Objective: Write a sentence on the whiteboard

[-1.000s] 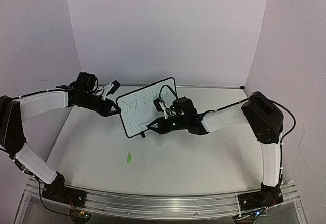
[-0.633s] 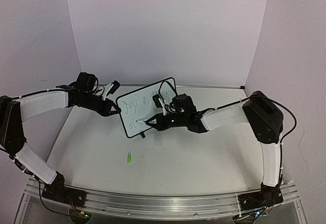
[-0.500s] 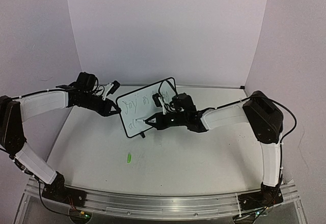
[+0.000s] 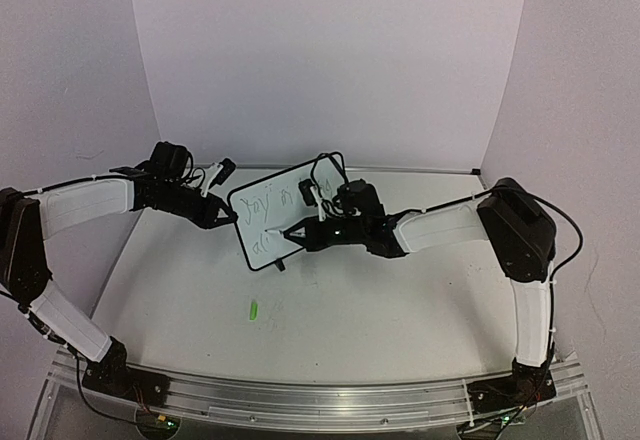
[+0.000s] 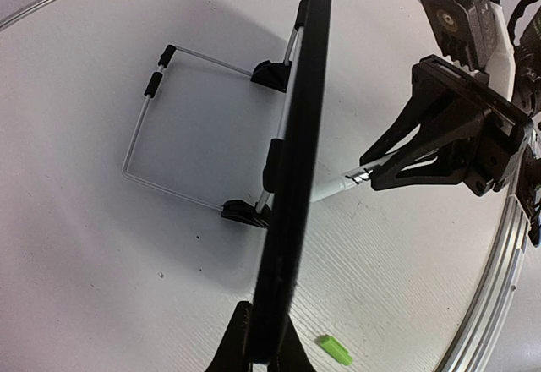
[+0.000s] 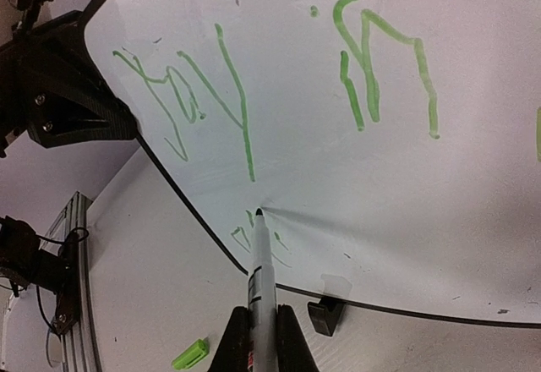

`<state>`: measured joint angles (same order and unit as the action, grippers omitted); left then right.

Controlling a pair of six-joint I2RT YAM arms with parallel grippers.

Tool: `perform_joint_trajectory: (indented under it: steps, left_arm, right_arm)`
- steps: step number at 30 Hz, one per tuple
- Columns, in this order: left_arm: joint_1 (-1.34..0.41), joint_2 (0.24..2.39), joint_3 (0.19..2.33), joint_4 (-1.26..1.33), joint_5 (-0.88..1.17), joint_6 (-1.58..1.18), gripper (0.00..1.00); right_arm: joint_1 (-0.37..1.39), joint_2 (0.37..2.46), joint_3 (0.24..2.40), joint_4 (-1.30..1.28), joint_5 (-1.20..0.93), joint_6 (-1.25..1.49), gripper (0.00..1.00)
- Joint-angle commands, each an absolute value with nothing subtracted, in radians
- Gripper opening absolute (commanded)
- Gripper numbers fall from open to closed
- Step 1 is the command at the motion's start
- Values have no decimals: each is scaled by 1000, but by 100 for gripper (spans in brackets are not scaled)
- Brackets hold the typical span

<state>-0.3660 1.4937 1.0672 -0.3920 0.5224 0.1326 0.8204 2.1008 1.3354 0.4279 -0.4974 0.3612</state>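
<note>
While the right pincer (image 4: 305, 232) pinches a marker (image 6: 260, 258), the marker's tip touches the whiteboard (image 4: 290, 205).
Propped on a wire stand (image 5: 139, 135) toward the far middle of the desk (image 4: 350, 300), the board has its left edge clamped in the left pincer (image 4: 225, 217). The sentence (image 6: 228, 93) runs in green across the white face, and the tip sits on the short lower line near the board's lower left corner. A green cap (image 4: 253, 310) lies nearer the arms, well apart from the board.
</note>
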Motion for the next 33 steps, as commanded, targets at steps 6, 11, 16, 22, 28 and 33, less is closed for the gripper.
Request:
perform_joint_trajectory:
  steps: [6, 11, 16, 22, 28, 33]
  left_arm:
    - [-365, 1503, 1106, -388, 509, 137, 0]
    - [-365, 1502, 1106, -389, 508, 138, 0]
    - [-365, 1499, 1106, -388, 507, 138, 0]
    - [-365, 1499, 1106, -387, 508, 137, 0]
    - [-365, 1504, 1106, -388, 510, 138, 0]
    - [-365, 1503, 1106, -388, 508, 137, 0]
  right_arm:
    - [817, 2128, 1376, 459, -471, 369, 0]
    - [817, 2123, 1371, 459, -472, 368, 0]
    - [817, 2085, 1338, 467, -501, 352, 0]
    - [818, 2076, 1301, 468, -546, 344, 0]
    - [818, 2103, 1309, 468, -536, 354, 0]
    - [817, 2114, 1330, 468, -521, 357, 0]
